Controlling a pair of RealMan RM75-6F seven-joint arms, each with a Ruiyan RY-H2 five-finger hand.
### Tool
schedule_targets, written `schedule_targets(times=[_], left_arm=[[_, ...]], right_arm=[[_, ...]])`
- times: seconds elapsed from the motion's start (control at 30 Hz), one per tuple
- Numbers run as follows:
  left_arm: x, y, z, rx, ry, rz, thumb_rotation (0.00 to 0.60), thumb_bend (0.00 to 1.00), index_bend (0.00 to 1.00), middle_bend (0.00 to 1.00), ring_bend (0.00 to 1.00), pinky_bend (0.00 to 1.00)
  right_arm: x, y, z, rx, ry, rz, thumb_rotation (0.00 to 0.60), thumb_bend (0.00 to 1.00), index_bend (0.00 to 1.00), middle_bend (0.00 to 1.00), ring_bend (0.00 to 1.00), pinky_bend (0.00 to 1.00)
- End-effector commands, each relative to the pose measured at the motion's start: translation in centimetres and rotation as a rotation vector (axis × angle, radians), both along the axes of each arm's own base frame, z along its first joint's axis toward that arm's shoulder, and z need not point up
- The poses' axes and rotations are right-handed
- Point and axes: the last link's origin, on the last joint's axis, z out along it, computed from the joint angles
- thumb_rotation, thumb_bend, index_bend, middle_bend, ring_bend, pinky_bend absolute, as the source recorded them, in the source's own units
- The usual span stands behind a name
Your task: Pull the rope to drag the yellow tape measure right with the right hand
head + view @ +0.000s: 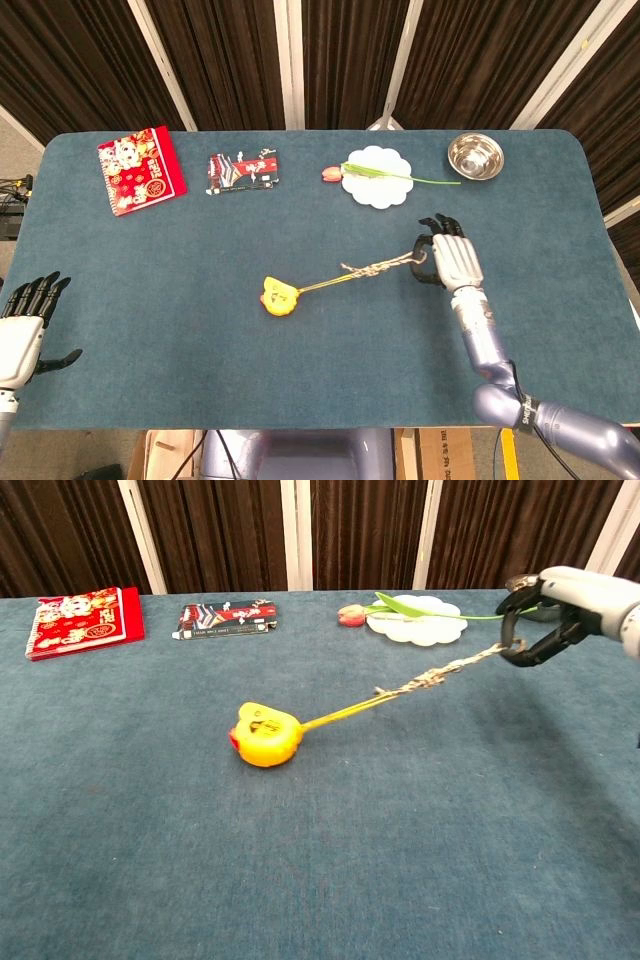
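The table (150,300) is covered with a dark teal cloth of felt-like, slightly rough texture. The right hand (448,262) has a pale shell and black fingers; the fingers are curled into a hook around the end of the rope (445,672), so it holds the rope. The left hand (22,325) is at the table's near left edge, its fingers spread and holding nothing. The red booklet (140,170) lies at the table's far left and carries gold and white printed pictures; its writing is too small to read. The white plate (377,185) with a scalloped rim is at the far side of the table, a green-stemmed flower (385,174) lying across it. The shiny metal bowl (475,155) is round. The dark flat packet (242,171) has unreadable print. The yellow tape measure (266,733), of rounded plastic, sits near the table's middle. The rope is braided, knotted and taut.
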Motion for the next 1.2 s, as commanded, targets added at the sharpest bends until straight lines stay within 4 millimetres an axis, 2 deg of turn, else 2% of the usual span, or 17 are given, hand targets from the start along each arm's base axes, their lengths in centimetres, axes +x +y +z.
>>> schedule_targets(times=[0.03, 0.63, 0.77, 1.0, 1.2], left_arm=[[0.0, 0.0, 0.0, -0.001, -0.001, 0.0, 0.6, 0.0, 0.0, 0.0, 0.0, 0.0], [0.5, -0.3, 0.1, 0.009, 0.017, -0.027, 0.6, 0.0, 0.0, 0.0, 0.0, 0.0], [0.5, -0.3, 0.1, 0.013, 0.019, -0.026, 0.6, 0.0, 0.0, 0.0, 0.0, 0.0], [0.8, -0.4, 0.0, 0.019, 0.033, -0.041, 0.6, 0.0, 0.0, 0.0, 0.0, 0.0], [1.0, -0.5, -0.1, 0.02, 0.036, -0.047, 0.6, 0.0, 0.0, 0.0, 0.0, 0.0]], right_arm=[[-0.9, 0.0, 1.2, -0.021, -0.003, -0.024, 0.6, 0.43, 0.65, 0.19, 0.01, 0.0], [-6.8, 0.2, 7.0, -0.14, 0.046, -0.166, 0.6, 0.43, 0.65, 0.19, 0.01, 0.0], [-8.9, -0.4, 9.3, -0.204, 0.086, -0.219, 0.6, 0.44, 0.65, 0.19, 0.01, 0.0], [-11.2, -1.1, 12.3, -0.283, 0.097, -0.285, 0.6, 0.44, 0.66, 0.2, 0.02, 0.0], [-12.8, -0.9, 13.5, -0.305, 0.124, -0.319, 0.6, 0.44, 0.66, 0.2, 0.02, 0.0]])
